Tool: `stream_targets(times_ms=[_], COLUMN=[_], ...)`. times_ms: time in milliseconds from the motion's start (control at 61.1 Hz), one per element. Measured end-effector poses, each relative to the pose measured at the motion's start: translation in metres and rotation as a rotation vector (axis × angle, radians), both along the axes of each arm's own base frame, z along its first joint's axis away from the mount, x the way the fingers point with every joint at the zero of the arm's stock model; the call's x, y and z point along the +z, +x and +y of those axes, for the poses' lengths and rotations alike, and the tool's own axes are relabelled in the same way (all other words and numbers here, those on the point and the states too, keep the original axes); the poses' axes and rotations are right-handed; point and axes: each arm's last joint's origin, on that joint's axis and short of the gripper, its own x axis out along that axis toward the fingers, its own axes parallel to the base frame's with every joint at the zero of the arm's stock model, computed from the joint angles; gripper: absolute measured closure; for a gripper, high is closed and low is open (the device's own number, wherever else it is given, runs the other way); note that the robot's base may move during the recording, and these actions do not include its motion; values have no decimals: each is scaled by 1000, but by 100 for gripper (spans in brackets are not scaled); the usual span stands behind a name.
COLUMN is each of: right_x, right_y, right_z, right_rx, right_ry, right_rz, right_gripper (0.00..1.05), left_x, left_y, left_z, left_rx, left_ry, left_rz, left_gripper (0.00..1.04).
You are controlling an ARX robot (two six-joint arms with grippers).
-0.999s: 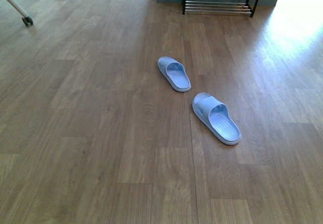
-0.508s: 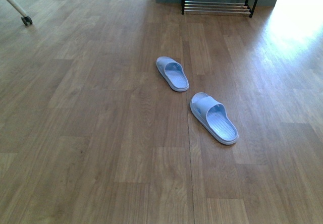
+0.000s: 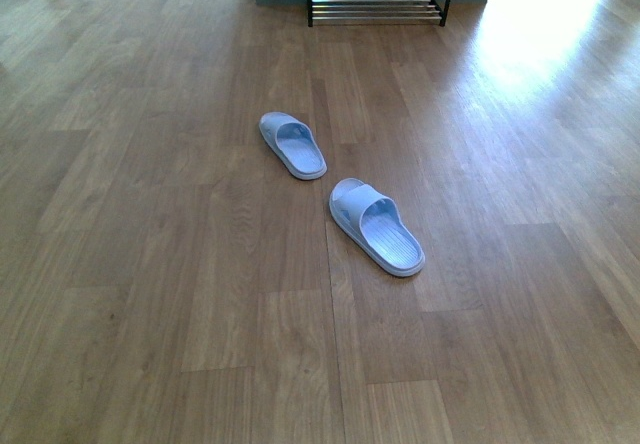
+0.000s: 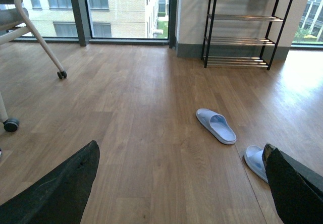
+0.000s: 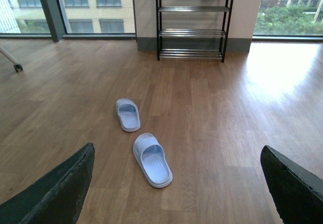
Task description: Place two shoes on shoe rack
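Vs 0.5 s ago, I see near slide (image 3: 377, 227), far slide (image 3: 292, 145) and shoe rack (image 3: 377, 7) all shifted left in front view. Both slides lie soles down on wood floor (image 3: 150, 264), well apart from rack, which stands at far wall (image 5: 244, 12). L gripper (image 4: 180, 147) & R gripper (image 5: 177, 150): fingers spread wide, holding nothing.
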Motion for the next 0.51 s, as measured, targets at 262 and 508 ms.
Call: stream_targets(times_ms=[262,508], right_x=[0,0], right_y=[0,0], right_z=[0,0], right_rx=[0,0], right_ry=[0,0], right_rz=[0,0], right_gripper=[9,9], left_x=[0,0], left_y=[0,0], left_z=[0,0], left_rx=[0,0], left_ry=[0,0], left_rz=[0,0], left_gripper=[9,9])
